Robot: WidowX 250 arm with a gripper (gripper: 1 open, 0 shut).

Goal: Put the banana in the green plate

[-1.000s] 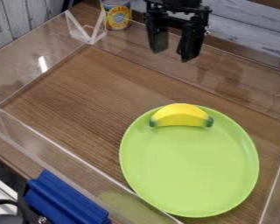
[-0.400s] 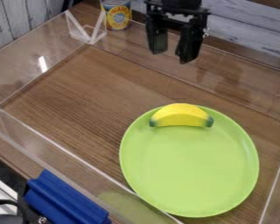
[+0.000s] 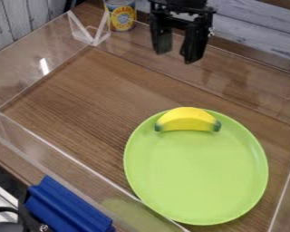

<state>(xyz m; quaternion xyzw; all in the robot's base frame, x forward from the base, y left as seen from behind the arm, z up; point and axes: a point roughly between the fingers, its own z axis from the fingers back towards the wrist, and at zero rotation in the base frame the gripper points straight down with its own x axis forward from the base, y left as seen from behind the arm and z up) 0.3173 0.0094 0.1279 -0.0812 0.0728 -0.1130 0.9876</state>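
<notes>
The small yellow banana [image 3: 188, 120] lies on the far edge of the large lime-green plate [image 3: 196, 177], inside its rim. My black gripper [image 3: 179, 43] hangs well above and behind the plate, near the back of the table. Its two fingers stand apart, open, with nothing between them. It is well apart from the banana.
A yellow-labelled can [image 3: 120, 15] stands at the back, left of the gripper. Clear acrylic walls [image 3: 39, 68] fence the wooden table on the left, front and right. A blue object [image 3: 62, 213] lies outside the front wall at the lower left.
The gripper has risen very slightly. The banana and the plate have not moved.
</notes>
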